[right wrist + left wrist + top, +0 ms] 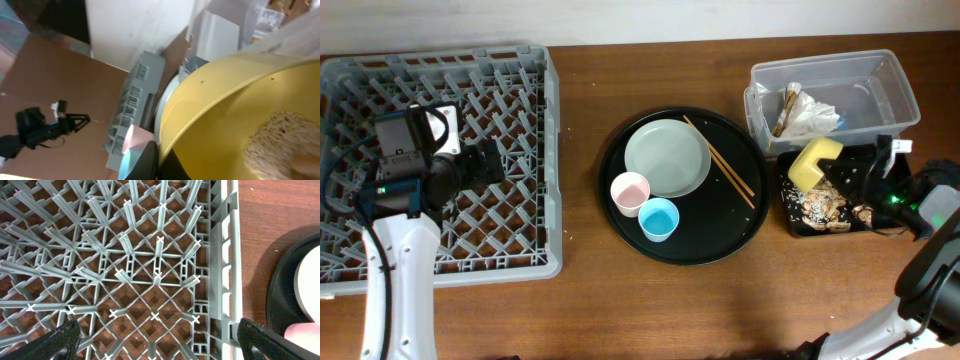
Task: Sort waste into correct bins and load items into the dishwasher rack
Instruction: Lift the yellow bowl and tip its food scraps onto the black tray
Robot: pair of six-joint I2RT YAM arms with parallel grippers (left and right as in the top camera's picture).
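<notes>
Robot laboratory bench staged as a dish-clearing station: wooden table (590, 300) against a white wall (720, 15), dish rack (551, 150) at 9 o'clock, round black tray (720, 228) at centre, clear tub (898, 88) at 2 o'clock, left arm (400, 270) at 8 o'clock, right arm (932, 272) at 4 o'clock.

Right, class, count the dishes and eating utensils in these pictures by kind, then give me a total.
pale grey round plate: 1
small pink cup and small light-blue cup: 2
yellow round bowl: 1
thin wooden chopsticks: 2
Total: 6
</notes>
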